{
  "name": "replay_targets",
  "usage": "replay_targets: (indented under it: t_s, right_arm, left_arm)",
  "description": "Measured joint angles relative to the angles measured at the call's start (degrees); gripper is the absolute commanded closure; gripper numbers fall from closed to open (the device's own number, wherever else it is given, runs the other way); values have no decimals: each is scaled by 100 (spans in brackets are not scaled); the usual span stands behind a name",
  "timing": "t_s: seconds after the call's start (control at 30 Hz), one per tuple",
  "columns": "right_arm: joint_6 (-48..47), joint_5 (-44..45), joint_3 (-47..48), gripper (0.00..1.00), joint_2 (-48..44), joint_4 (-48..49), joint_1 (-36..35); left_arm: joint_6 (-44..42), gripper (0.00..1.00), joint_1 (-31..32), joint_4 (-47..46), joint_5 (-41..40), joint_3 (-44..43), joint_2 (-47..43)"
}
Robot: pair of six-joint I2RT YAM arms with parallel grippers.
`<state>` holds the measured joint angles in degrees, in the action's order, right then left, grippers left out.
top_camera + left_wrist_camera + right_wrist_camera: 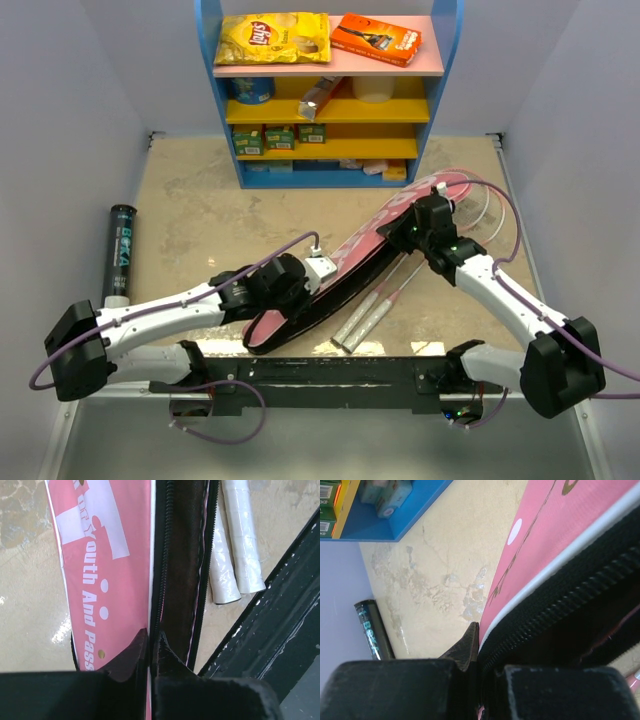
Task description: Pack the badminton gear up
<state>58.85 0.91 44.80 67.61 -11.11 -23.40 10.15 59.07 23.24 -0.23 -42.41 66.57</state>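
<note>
- Pink fabric racket-shaped bag: probably light and floppy, best held by its stiffer zip edge.
- Left jaws and right jaws both clamp that edge.

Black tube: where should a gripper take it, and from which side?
The black tube lies flat, lengthways beside the wall, so probably grip its middle from straight above, jaws across its width. The left gripper is nearer, but it is shut on the pink bag.
</note>
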Motion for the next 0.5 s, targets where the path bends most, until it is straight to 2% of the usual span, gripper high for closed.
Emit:
replay_targets:
  t_s: [0.17,0.3,0.4,0.5]
  right_arm:
    - [-81,-52,11,100,68,63,20]
    - [-352,-219,345,66,597,72,79]
    - [-651,-411,798,53,997,-109,136]
    - [-962,-448,1078,45,1060,-404,142]
  left_arm:
    - [-24,100,22,-35,-151,-15,122]
    - [48,100,24,85,-466,-155,240]
    - [166,100,20,125,-693,-245,313]
    - [302,100,-26,98,-822,-286,369]
